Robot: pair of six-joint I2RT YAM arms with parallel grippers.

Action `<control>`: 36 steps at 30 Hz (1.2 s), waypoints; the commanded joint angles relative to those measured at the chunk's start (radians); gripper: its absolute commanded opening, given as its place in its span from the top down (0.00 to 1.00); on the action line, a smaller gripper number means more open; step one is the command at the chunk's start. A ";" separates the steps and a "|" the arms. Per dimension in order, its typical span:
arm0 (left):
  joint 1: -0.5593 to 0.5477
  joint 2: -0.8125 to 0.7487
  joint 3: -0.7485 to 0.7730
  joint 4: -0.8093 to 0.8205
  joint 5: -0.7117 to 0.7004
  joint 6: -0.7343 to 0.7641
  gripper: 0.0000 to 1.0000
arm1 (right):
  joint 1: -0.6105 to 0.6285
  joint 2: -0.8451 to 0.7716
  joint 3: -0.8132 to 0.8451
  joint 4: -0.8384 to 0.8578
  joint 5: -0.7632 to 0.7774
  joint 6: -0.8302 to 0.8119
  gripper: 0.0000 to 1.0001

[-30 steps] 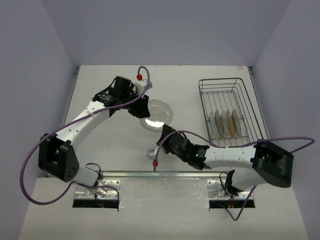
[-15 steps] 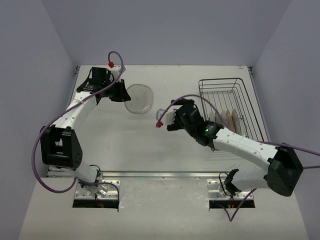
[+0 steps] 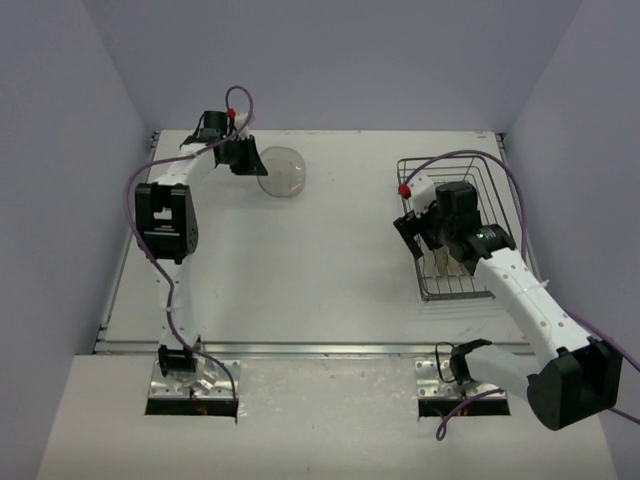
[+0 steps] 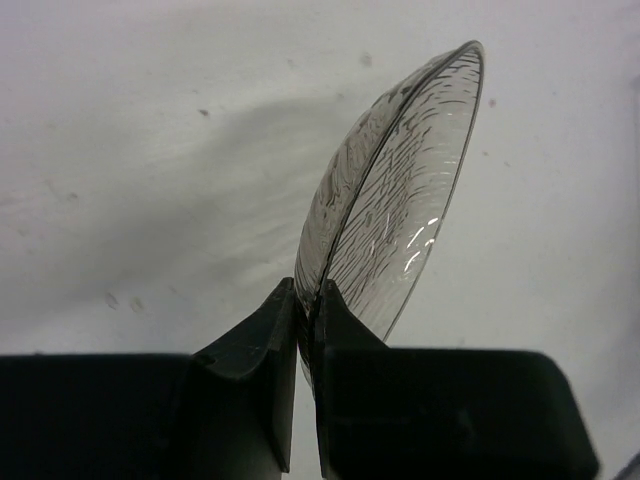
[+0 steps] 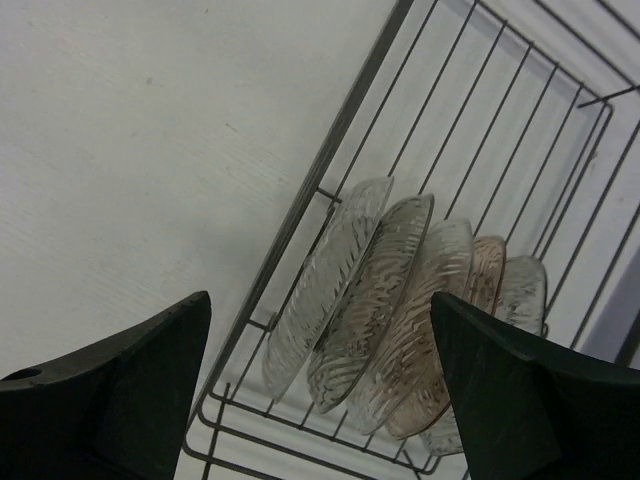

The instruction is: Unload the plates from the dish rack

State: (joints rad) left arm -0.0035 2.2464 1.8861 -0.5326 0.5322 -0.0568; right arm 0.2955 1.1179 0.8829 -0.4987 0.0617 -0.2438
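My left gripper (image 3: 243, 158) is at the back left of the table, shut on the rim of a clear ribbed plate (image 3: 282, 171). In the left wrist view that plate (image 4: 400, 200) stands on edge above the table, pinched in my left gripper (image 4: 308, 300). The dish rack (image 3: 492, 190) sits at the right. Several plates (image 5: 390, 300), clear and tan, stand on edge in a row at its near end. My right gripper (image 3: 417, 236) hovers over the rack's left rim, and the right arm hides most of the plates (image 3: 457, 264) from above. The right gripper (image 5: 320, 300) is open with nothing between its fingers.
The rack's far half (image 5: 500, 110) holds only bare wires. Purple walls close the table at the back and both sides. A metal rail (image 3: 300, 348) runs along the near edge. Purple cables loop off both wrists.
The right gripper opened, left the clear plate at the table's middle and swung right to the rack. The left arm carried that plate toward the back left.
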 commanded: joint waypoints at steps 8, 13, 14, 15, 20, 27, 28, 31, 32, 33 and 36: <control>0.098 0.281 0.211 -0.027 -0.025 0.022 0.84 | -0.259 0.031 0.124 -0.217 -0.366 0.172 0.09; 0.110 0.310 0.227 -0.037 -0.064 0.040 0.63 | -0.286 0.055 0.174 -0.251 -0.397 0.198 0.10; 0.111 0.308 0.225 -0.038 -0.071 0.043 0.58 | -0.290 0.062 0.182 -0.254 -0.403 0.204 0.10; 0.110 0.303 0.221 -0.037 -0.078 0.045 0.54 | -0.291 0.068 0.190 -0.258 -0.411 0.212 0.10; 0.111 0.246 0.190 -0.030 -0.108 0.052 0.34 | -0.373 0.104 0.228 -0.275 -0.452 0.235 0.16; 0.107 -0.017 0.095 0.025 -0.076 0.050 0.25 | -0.565 0.217 0.261 -0.313 -0.501 0.209 0.32; 0.104 -0.088 0.073 0.033 -0.077 0.047 0.25 | -0.609 0.237 0.263 -0.316 -0.498 0.186 0.36; 0.088 -0.223 0.013 0.054 -0.077 0.047 0.24 | -0.667 0.290 0.269 -0.314 -0.484 0.137 0.39; 0.082 -0.267 -0.009 0.056 -0.075 0.048 0.23 | -0.682 0.299 0.271 -0.315 -0.485 0.122 0.41; 0.073 -0.308 -0.035 0.058 -0.072 0.050 0.22 | -0.693 0.304 0.273 -0.316 -0.491 0.110 0.42; 0.030 -0.423 -0.129 0.061 -0.063 0.083 0.21 | -0.703 0.336 0.283 -0.316 -0.498 0.078 0.45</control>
State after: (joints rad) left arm 0.0818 2.0051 1.8356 -0.5352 0.4489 -0.0214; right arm -0.3998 1.4363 1.1148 -0.8099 -0.4115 -0.0938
